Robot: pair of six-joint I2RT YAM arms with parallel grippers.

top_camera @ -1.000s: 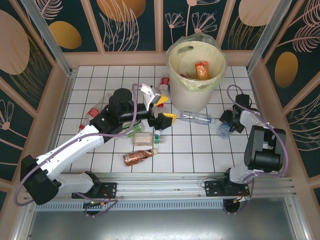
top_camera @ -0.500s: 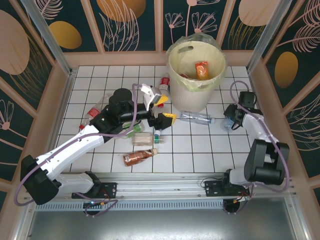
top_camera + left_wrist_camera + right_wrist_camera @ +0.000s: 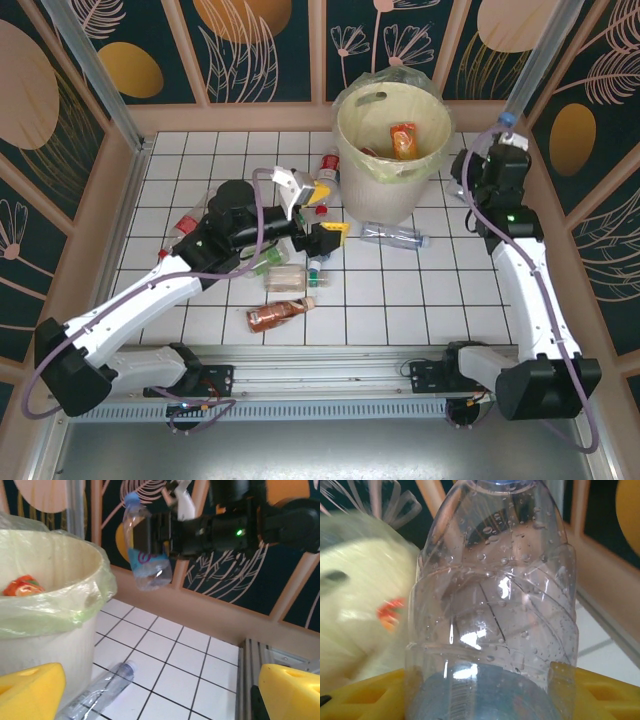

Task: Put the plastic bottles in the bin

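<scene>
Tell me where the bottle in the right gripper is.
In the left wrist view the bottle hangs in the air, cap up, clamped in the right gripper, just right of the bin rim.

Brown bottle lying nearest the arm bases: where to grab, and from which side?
Grip the brown bottle mid-body from straight above, closing across its narrow width. It lies flat on its side, with bare tile along both long sides. The open left gripper is nearer.
</scene>
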